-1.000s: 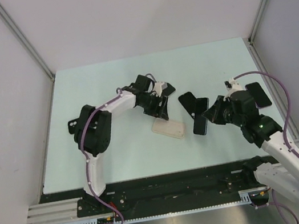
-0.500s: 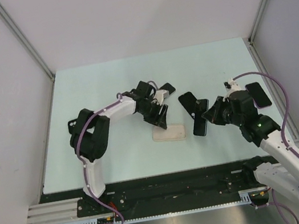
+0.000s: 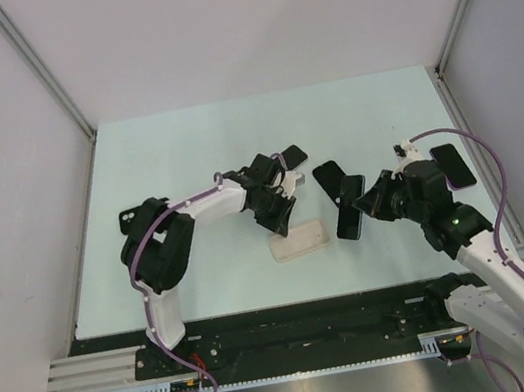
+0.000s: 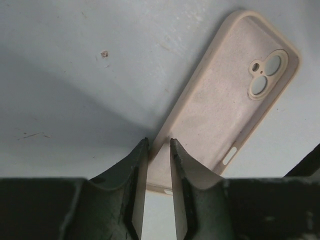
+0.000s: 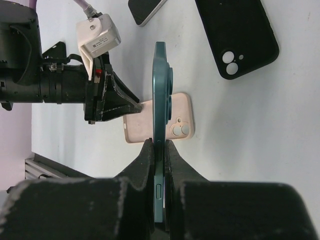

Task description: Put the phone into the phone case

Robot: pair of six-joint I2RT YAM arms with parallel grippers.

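Observation:
The pale pink phone case (image 3: 298,242) lies flat on the table, hollow side up; it also shows in the left wrist view (image 4: 225,100) and the right wrist view (image 5: 139,124). My left gripper (image 3: 282,216) is at the case's end away from the camera holes. Its jaws (image 4: 158,142) stand nearly closed astride the case's side wall, near the corner. My right gripper (image 3: 358,206) is shut on a teal phone (image 5: 160,85), held on edge just right of the case and above the table (image 3: 350,223).
A black phone case (image 3: 331,179) lies behind the held phone, also seen in the right wrist view (image 5: 240,35). A dark phone (image 3: 289,156) lies behind the left gripper. Another dark phone (image 3: 453,165) lies near the table's right edge.
The left gripper has moved toward the near edge. The pink case has slid with it and turned from slanted to nearly level. The right arm with the phone has barely moved.

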